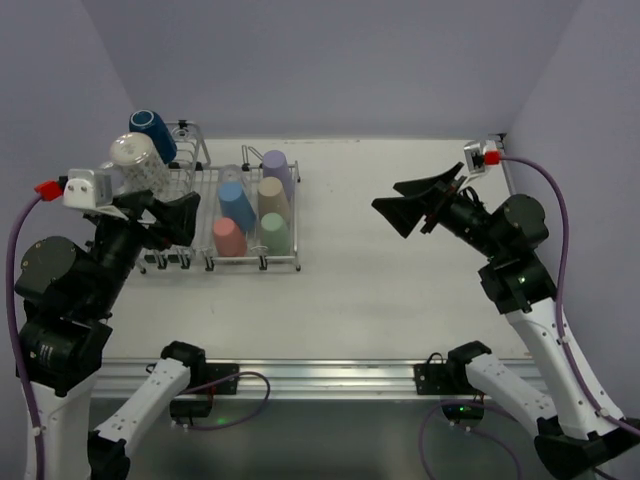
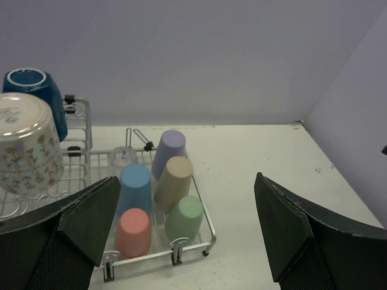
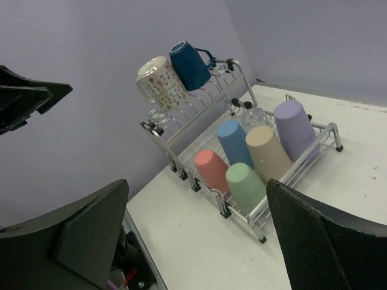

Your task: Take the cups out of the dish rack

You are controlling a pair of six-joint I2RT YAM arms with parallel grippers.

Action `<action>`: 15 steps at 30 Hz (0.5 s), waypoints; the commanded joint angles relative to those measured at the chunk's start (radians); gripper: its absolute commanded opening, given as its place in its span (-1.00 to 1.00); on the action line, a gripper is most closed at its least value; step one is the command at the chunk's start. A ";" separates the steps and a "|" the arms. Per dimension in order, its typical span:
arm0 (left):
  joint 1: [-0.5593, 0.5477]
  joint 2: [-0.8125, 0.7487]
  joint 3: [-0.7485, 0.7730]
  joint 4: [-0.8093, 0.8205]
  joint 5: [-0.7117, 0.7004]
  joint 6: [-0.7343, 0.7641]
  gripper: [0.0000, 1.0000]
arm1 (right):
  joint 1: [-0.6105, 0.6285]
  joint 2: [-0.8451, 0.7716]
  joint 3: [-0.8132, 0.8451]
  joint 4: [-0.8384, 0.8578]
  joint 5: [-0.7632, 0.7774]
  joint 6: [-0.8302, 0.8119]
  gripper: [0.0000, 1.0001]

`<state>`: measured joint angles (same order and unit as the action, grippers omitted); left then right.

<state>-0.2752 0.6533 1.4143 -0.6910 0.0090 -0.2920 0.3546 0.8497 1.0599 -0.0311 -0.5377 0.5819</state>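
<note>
The wire dish rack (image 1: 297,215) stands at the table's back left. Pink (image 1: 229,236), mint (image 1: 274,232), blue (image 1: 236,203), beige (image 1: 272,196) and lilac (image 1: 277,168) tumblers lie upside down on its flat tray. A dark blue mug (image 1: 153,133) and a white speckled mug (image 1: 138,165) sit upturned on the taller section. My left gripper (image 1: 172,218) hovers open and empty at the rack's near left; its wrist view shows the tumblers between its fingers (image 2: 91,223). My right gripper (image 1: 385,196) is open and empty above mid-table, right of the rack (image 3: 290,172).
A clear glass (image 1: 232,177) stands in the rack behind the blue tumbler. Purple walls close in the back and both sides. A metal rail (image 1: 320,375) runs along the near edge. Bare white tabletop (image 1: 400,280) spreads right of the rack.
</note>
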 commanded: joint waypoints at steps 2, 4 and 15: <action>-0.021 0.048 0.063 -0.149 -0.160 0.024 1.00 | 0.006 -0.079 -0.052 -0.003 0.070 -0.028 0.98; -0.022 0.075 0.107 -0.188 -0.269 -0.004 1.00 | 0.006 -0.093 -0.078 -0.004 0.084 -0.030 0.98; -0.056 0.356 0.414 -0.291 -0.871 0.057 1.00 | 0.067 -0.034 -0.094 -0.023 0.143 -0.082 0.98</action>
<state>-0.3080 0.9161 1.7557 -0.9562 -0.6239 -0.2886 0.4191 0.7937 0.9569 -0.0486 -0.4274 0.5327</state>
